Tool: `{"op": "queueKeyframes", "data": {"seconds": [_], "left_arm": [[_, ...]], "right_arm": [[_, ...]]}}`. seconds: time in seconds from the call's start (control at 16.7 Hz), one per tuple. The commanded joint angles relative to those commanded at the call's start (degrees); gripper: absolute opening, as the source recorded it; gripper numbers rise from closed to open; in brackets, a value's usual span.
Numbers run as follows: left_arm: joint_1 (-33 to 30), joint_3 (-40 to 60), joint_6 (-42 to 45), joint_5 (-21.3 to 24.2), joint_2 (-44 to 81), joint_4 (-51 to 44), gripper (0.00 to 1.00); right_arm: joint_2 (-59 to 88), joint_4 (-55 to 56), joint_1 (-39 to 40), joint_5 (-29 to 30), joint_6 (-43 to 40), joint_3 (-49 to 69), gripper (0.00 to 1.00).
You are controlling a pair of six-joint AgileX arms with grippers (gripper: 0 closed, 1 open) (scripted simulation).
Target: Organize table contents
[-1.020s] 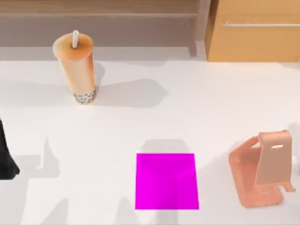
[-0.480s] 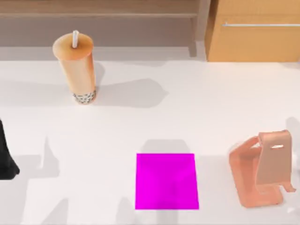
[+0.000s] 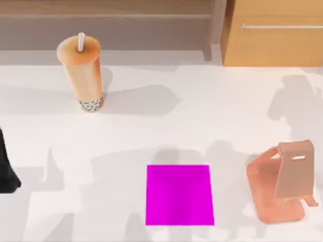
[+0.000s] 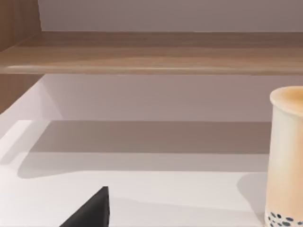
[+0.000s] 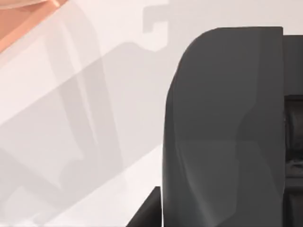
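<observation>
The dark mouse (image 5: 227, 127), judged hard, light and slick-shelled, is already held off the table in the right gripper; gripper opening cannot be told.

White table (image 3: 202, 111): cup (image 3: 83, 75), mat (image 3: 179, 195), stand (image 3: 282, 186).

On the table (image 3: 212, 101) stand one bubble-tea cup (image 3: 83, 75), one magenta mat (image 3: 179, 194) and one salmon-pink phone stand (image 3: 282, 189); behind it, one wooden cabinet (image 3: 272, 43).
</observation>
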Motion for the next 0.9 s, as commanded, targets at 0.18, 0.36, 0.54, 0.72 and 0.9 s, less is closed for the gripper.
{"op": "queueKeyframes", "data": {"seconds": [0.18,0.36,0.54,0.72,0.9], "left_arm": [[0.0,0.0,0.0,0.0,0.0,0.0,1.0],[0.0,0.0,0.0,0.0,0.0,0.0,1.0],[0.0,0.0,0.0,0.0,0.0,0.0,1.0],[0.0,0.0,0.0,0.0,0.0,0.0,1.0],[0.0,0.0,0.0,0.0,0.0,0.0,1.0]], "right_arm": [[3.32,0.18,7.81,0.47,18.13,5.44,0.0],[8.14,0.49,16.18,0.21,38.36,9.19,0.0],[14.08,1.28,24.48,-0.61,59.08,11.5,0.0],[20.21,2.7,32.0,-1.66,78.02,12.21,0.0],[25.37,4.82,38.17,-2.63,93.17,11.86,0.0]]}}
